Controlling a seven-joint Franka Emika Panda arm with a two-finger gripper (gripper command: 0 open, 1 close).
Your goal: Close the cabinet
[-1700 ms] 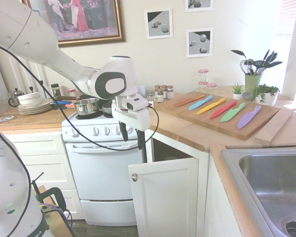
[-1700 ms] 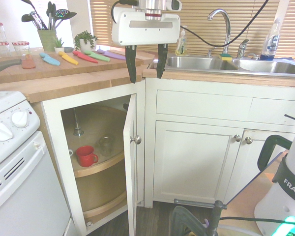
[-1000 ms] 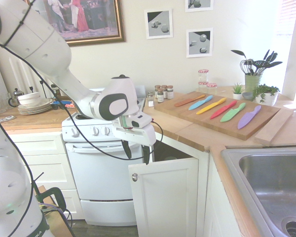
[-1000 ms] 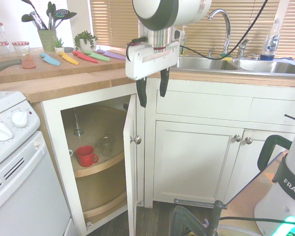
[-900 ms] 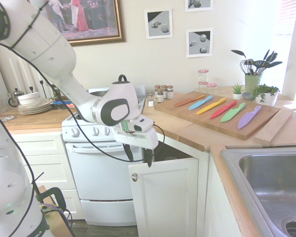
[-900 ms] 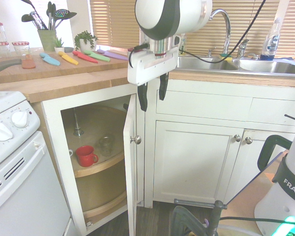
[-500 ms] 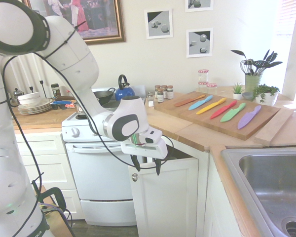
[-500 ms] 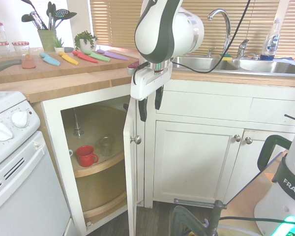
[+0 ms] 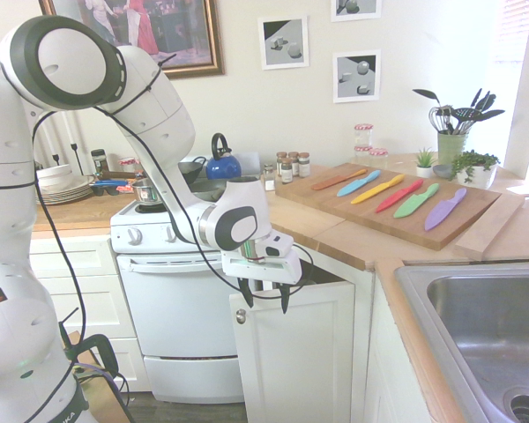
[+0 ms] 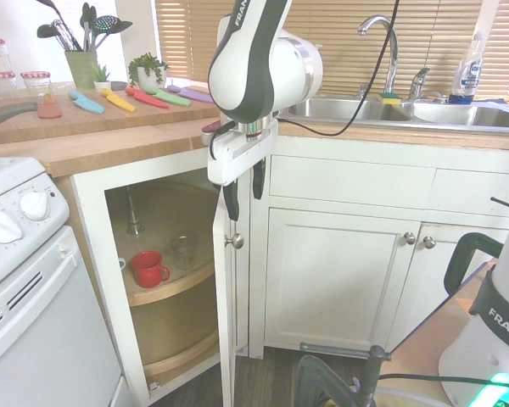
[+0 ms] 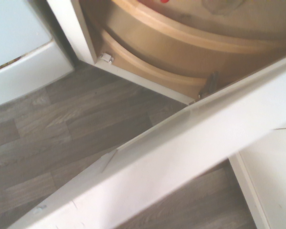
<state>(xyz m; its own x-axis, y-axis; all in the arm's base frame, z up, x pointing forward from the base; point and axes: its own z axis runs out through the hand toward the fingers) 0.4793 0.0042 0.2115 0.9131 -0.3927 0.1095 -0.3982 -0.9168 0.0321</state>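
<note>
The cabinet (image 9: 293, 357) is the white base unit between the oven and the sink run. Its narrow panel door (image 10: 225, 297) stands ajar, seen almost edge-on in the second exterior view. A round silver knob (image 9: 241, 315) sits near the door's top corner, and the knob (image 10: 235, 241) shows in the second exterior view too. My gripper (image 9: 265, 303) is open and points down, with its dark fingertips level with the door's top edge. In the second exterior view the gripper (image 10: 244, 195) hangs just above the knob. I cannot tell whether a finger touches the door. The wrist view looks down along the door's top edge (image 11: 181, 157).
Round wooden shelves (image 10: 165, 284) inside the cabinet carry a red mug (image 10: 148, 269) and a glass (image 10: 184, 250). The white oven (image 9: 181, 308) stands beside the door. The counter holds a board with coloured knives (image 9: 397, 198). A steel sink (image 9: 489, 339) lies to the right.
The arm has come down and in towards the door's top edge, and the gripper has stayed open. The door stands about as far ajar as before.
</note>
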